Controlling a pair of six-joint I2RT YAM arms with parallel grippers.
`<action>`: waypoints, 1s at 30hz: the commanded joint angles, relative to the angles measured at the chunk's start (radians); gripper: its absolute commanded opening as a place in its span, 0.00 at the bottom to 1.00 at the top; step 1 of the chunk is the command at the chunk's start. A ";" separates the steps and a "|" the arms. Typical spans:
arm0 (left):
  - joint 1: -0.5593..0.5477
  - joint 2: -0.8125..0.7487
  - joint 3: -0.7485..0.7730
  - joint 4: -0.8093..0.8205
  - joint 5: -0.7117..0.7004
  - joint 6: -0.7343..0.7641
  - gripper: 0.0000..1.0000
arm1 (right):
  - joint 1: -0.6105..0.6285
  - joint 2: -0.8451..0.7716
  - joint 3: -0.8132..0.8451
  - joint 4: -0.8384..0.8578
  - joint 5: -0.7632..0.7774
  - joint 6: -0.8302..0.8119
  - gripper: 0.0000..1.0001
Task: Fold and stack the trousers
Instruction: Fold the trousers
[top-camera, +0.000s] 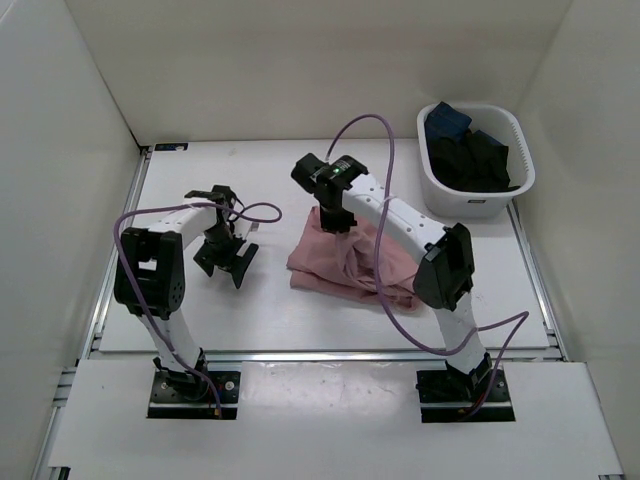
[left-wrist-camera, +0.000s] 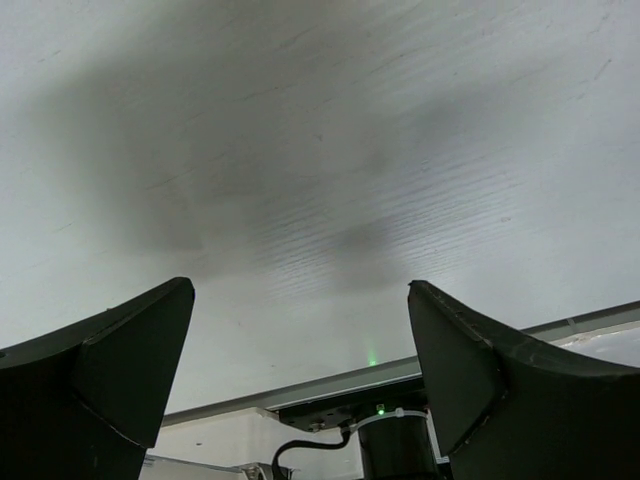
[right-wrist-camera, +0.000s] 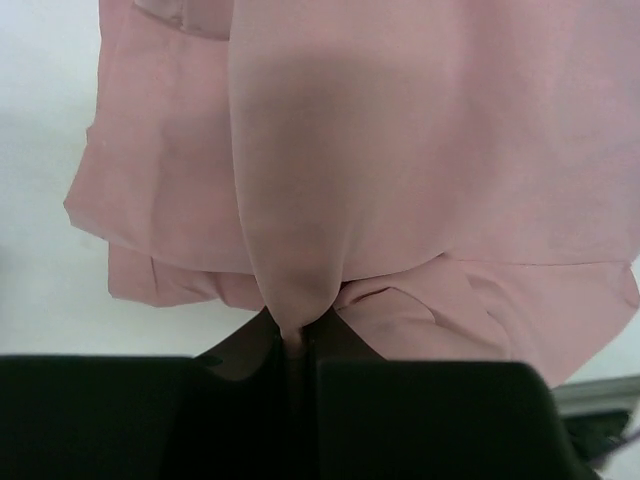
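White table (top-camera: 270, 315), trousers (top-camera: 330, 265) pinched in right tool (right-wrist-camera: 295, 338)

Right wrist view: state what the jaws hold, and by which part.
The right gripper, jaws shut, pinches a gathered fold of the dusty-pink trousers at the pile's far edge; waist or leg cannot be told.

Bright even overhead light, soft shadows, blurred wrist close-ups

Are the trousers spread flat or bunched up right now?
Bunched. The trousers lie in a rumpled, layered heap, one fold pinched in the shut right gripper.
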 joint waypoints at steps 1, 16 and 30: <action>0.004 -0.014 -0.007 0.037 0.034 0.001 1.00 | 0.001 -0.016 0.106 0.043 0.058 0.139 0.00; 0.053 0.073 -0.049 0.077 0.043 0.010 1.00 | 0.120 -0.002 -0.063 0.500 -0.222 0.080 0.96; -0.129 -0.095 0.304 0.015 0.049 0.087 1.00 | -0.054 -0.651 -0.897 0.627 -0.028 0.250 0.36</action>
